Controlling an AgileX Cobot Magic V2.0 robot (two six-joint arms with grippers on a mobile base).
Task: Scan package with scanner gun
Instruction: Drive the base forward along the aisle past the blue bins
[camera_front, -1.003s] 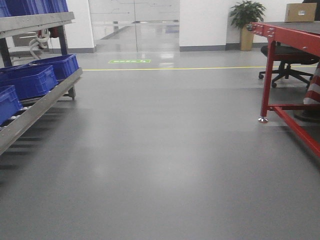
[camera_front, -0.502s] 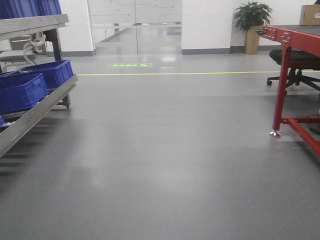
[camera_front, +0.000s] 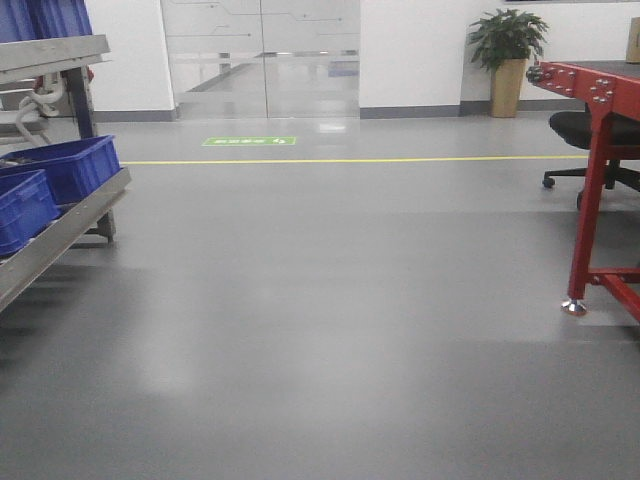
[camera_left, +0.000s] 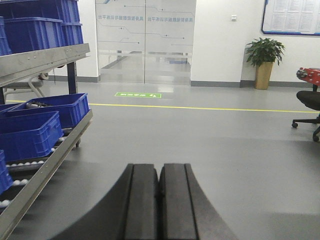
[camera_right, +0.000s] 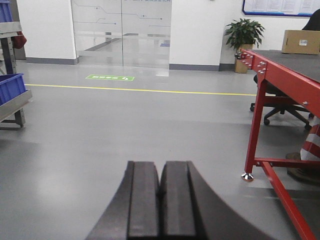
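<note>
A tan cardboard box with a small white label, the package (camera_right: 300, 42), stands far off on the back of the red table (camera_right: 285, 70) in the right wrist view. Only a sliver of it shows at the right edge of the front view. The scanner gun is out of view. My left gripper (camera_left: 159, 167) is shut, its black fingers pressed together with nothing between them, pointing over bare grey floor. My right gripper (camera_right: 160, 165) is shut and empty too, with the red table to its right.
A metal roller rack (camera_front: 60, 215) holding blue bins (camera_front: 65, 165) runs along the left. The red table's leg (camera_front: 585, 225) stands at the right, with a black office chair (camera_front: 590, 130) behind it. A potted plant (camera_front: 507, 50) and glass doors (camera_front: 260, 55) are at the far wall. A red-and-white striped cone (camera_right: 312, 142) sits under the table.
The whole front view has advanced across the floor: the rack has slid out to the left and the red table leg out to the right. The box on the table has nearly left the frame.
</note>
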